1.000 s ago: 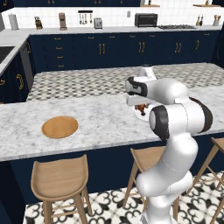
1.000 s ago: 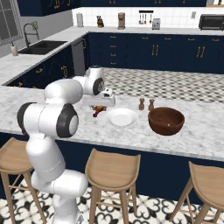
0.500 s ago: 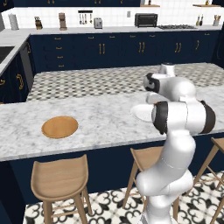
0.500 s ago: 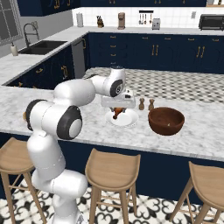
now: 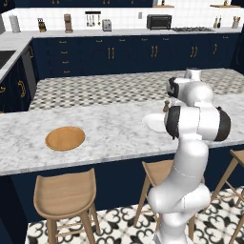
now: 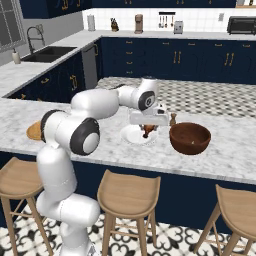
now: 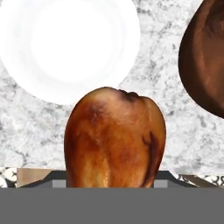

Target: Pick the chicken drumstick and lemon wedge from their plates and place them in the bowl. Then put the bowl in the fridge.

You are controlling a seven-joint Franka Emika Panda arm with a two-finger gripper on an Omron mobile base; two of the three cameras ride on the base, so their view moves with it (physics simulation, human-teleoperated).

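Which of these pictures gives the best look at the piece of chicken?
The hand view: the chicken drumstick looms close, glossy brown, above the counter. In the right base view it is a small reddish shape under the gripper; the left base view hides it.

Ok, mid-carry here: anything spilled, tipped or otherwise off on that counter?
Nothing stands out. The claw holds the chicken drumstick above the white plate, and the bowl sits upright beside it. The wooden plate lies flat further along the counter, with nothing spilled.
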